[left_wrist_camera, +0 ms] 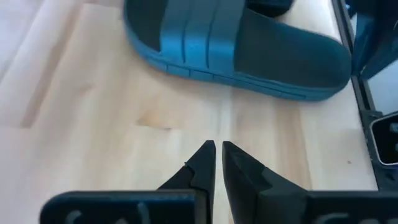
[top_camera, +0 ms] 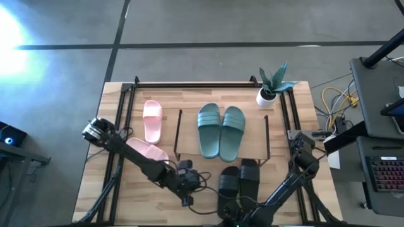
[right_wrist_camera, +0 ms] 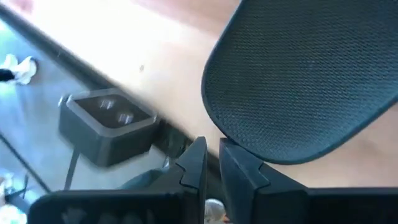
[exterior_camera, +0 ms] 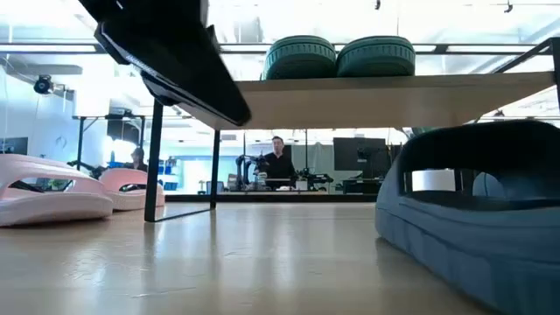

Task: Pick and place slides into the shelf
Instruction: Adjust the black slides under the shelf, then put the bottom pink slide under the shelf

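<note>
Two teal-green slides (top_camera: 220, 131) lie side by side on the shelf's board (top_camera: 189, 148). Two pale pink slides lie on the table left of the shelf, one (top_camera: 152, 120) farther back, one (top_camera: 149, 152) partly under my left arm. Two black slides (top_camera: 238, 181) lie side by side in front of the shelf. My left gripper (left_wrist_camera: 217, 152) is shut above bare table, left of the black slides, one of which (left_wrist_camera: 242, 43) lies ahead of it. My right gripper (right_wrist_camera: 211, 149) is shut at the table's near edge, right at the end of a black slide (right_wrist_camera: 298, 81). My right gripper's fingertips (right_wrist_camera: 231, 148) stand against the rounded end (right_wrist_camera: 249, 146) of a black slide, which lies flat on the table. Whether they touch it I cannot tell. Nothing is between the fingers.
A potted plant (top_camera: 271, 85) stands at the table's far right corner. The shelf's thin black end frames (top_camera: 178, 133) stand on both sides of the board. In the low view the board (exterior_camera: 394, 92) sits raised, with room underneath. People show in the room beyond.
</note>
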